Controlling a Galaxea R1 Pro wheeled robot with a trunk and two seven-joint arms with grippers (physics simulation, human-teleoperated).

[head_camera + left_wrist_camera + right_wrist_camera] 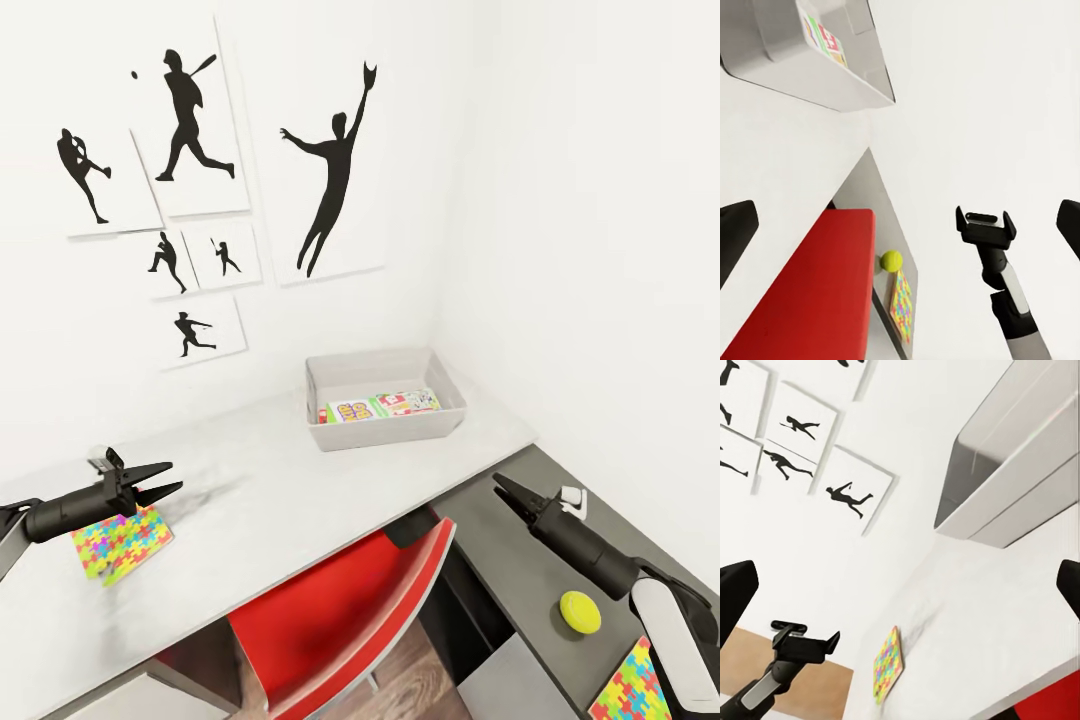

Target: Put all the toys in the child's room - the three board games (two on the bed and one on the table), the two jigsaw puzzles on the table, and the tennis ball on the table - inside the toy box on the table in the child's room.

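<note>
The light grey toy box (388,433) stands at the back of the pale table (260,490), near the corner. Two board games lie flat inside it: the "SKIP BO" box (350,410) and a second printed box (408,402). One jigsaw puzzle (122,543) lies on the table just below my left gripper (175,476), which hovers open and empty. The tennis ball (579,611) and the other jigsaw puzzle (632,690) rest on the lower dark grey section. My right gripper (498,486) hangs open above that section, short of the ball. The bed is out of view.
A red chair (340,610) is pushed under the table between my arms. White walls close off the back and right, with baseball silhouette pictures (330,170) above the table. The left wrist view takes in the toy box (810,67), ball (891,260) and chair (810,292).
</note>
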